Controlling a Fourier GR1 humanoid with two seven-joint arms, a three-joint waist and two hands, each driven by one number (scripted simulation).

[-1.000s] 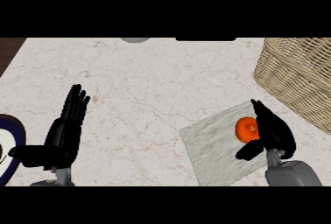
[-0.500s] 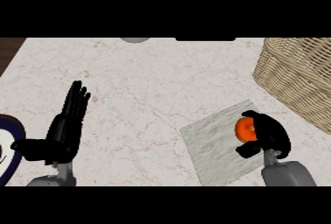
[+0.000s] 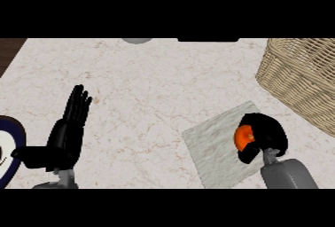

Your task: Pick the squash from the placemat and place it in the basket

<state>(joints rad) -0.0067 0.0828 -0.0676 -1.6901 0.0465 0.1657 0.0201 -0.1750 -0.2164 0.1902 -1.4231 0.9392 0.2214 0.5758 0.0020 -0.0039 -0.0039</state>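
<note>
One squash (image 3: 243,136), on the one placemat (image 3: 216,144), gripped by the curled right hand (image 3: 265,135). One basket (image 3: 304,77), contents unseen. Left hand (image 3: 65,133) rests, fingers straight. One plate (image 3: 8,150).

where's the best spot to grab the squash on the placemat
Around its rounded body, coming from the right side and above. The squash lies on the placemat with its left face exposed, and the right hand is curled round it that way.

Even, bright light falls flat across the pale bench (image 3: 150,84); shadows are faint and soft, there is no glare, and edges look undistorted.
</note>
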